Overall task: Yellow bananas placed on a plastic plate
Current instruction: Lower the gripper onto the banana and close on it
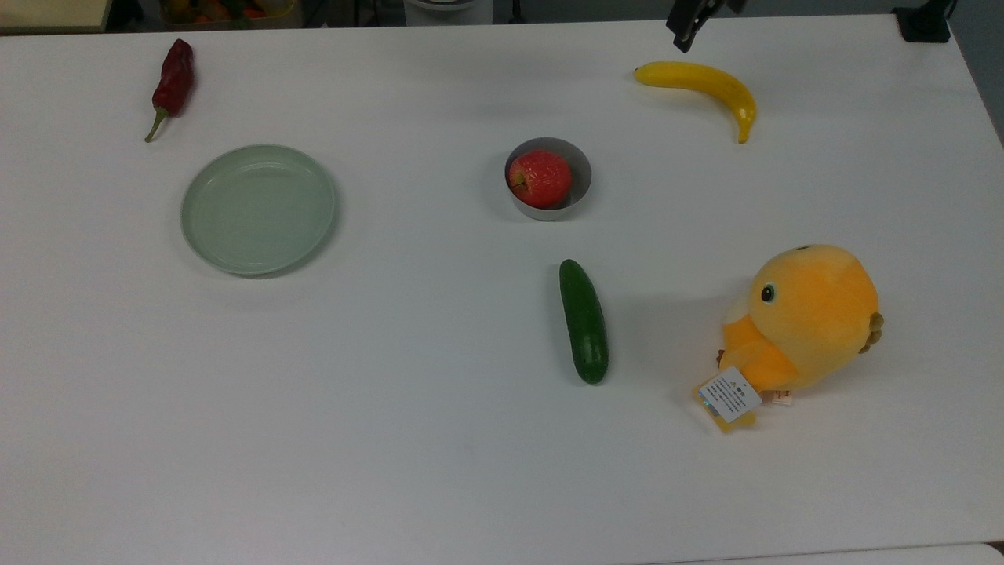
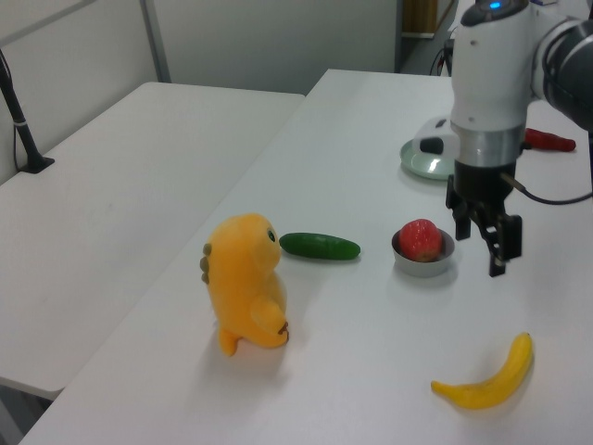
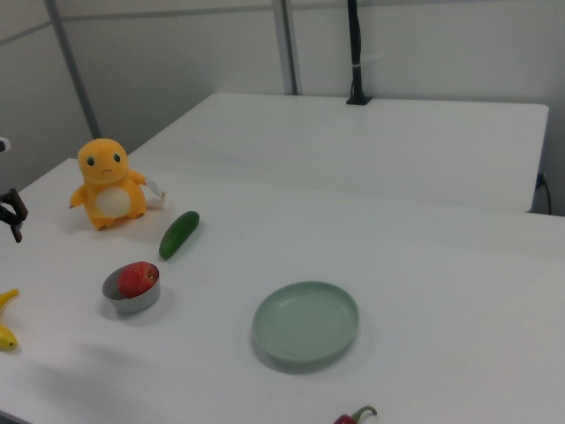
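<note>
The yellow banana (image 1: 702,82) lies on the white table at the top view's upper right; it also lies near the front edge in the left view (image 2: 486,380). The pale green plastic plate (image 1: 259,209) sits bare at the top view's left, and the arm partly hides it in the left view (image 2: 417,159). My gripper (image 2: 482,243) hangs open and holds nothing, above the table just right of the bowl in the left view. It is clear of the banana. One of its fingers (image 1: 685,35) shows at the top view's upper edge, just behind the banana's left tip.
A grey metal bowl (image 1: 580,169) holding a red apple (image 1: 541,178) stands mid-table. A dark green cucumber (image 1: 583,320) and an orange plush chick (image 1: 804,326) lie nearer the front. A red chili (image 1: 172,82) rests at the far left.
</note>
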### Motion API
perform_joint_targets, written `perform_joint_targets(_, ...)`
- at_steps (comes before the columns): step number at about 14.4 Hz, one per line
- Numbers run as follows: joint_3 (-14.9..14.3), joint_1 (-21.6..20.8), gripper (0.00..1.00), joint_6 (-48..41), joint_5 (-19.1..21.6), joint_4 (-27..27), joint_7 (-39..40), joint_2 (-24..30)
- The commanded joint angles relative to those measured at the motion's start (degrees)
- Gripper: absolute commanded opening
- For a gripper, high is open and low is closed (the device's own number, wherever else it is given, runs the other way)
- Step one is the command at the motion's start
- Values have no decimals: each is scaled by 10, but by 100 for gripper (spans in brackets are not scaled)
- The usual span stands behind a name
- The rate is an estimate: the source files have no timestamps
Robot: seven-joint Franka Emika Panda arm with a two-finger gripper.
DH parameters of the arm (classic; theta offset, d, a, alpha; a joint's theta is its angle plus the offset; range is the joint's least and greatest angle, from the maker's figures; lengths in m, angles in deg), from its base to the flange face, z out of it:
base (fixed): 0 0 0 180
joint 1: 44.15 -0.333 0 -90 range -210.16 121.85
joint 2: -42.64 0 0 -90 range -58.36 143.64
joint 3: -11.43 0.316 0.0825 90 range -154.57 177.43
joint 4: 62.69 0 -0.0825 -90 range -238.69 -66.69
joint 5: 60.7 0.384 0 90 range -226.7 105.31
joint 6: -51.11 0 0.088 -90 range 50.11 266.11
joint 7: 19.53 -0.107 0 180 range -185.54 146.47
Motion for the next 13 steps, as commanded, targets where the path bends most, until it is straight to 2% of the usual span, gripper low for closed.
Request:
perform_joint_targets(1,23,-2,100,18,5,-35,76,-2)
perform_joint_targets(4,34,-16,100,48,5,-58,94,-14)
perform_joint_targets(6,35,-30,100,141,0,-114,93,-16)
perform_joint_targets(8,35,-38,100,196,-14,-147,91,-26)
perform_joint_targets(10,35,-41,100,206,-19,-152,89,-39)
perform_joint_targets(13,35,-48,97,206,-55,-152,88,-69)
